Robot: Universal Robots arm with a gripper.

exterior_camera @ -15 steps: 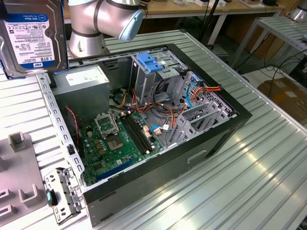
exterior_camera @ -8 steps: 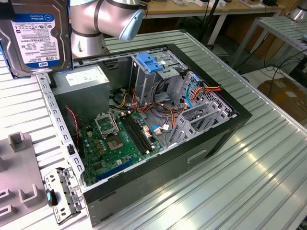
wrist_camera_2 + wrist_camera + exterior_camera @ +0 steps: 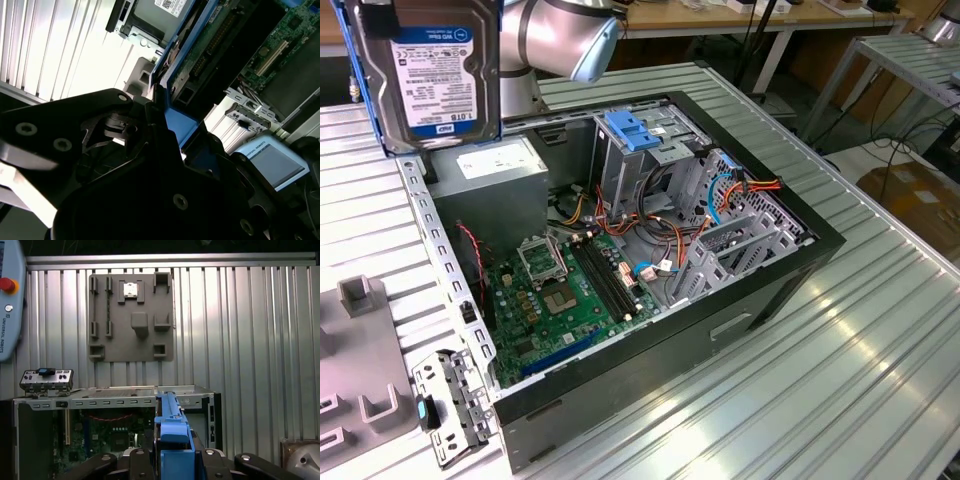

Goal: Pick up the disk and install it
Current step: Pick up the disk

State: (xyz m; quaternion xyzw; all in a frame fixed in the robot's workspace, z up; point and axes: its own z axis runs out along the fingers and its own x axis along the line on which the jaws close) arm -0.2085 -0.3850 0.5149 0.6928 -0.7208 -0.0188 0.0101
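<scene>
We find the gripper (image 3: 172, 462) clamped on the disk (image 3: 440, 75), with its black fingers (image 3: 145, 462) pressing the blue carrier from both sides. The disk hangs upright, clear of the table, above the corner of the open computer case (image 3: 800, 250) that houses the power supply (image 3: 495, 165). Inside the case, orange and red cables (image 3: 660, 235) cross between the motherboard (image 3: 570, 295) and the drive cage (image 3: 620, 175), which is topped by a pale-blue plate (image 3: 635, 130). A perforated grey bracket (image 3: 445, 405) lies on the ribbed table (image 3: 840, 380) just beside the case. A grey fixture plate (image 3: 131, 315) lies farther off.
</scene>
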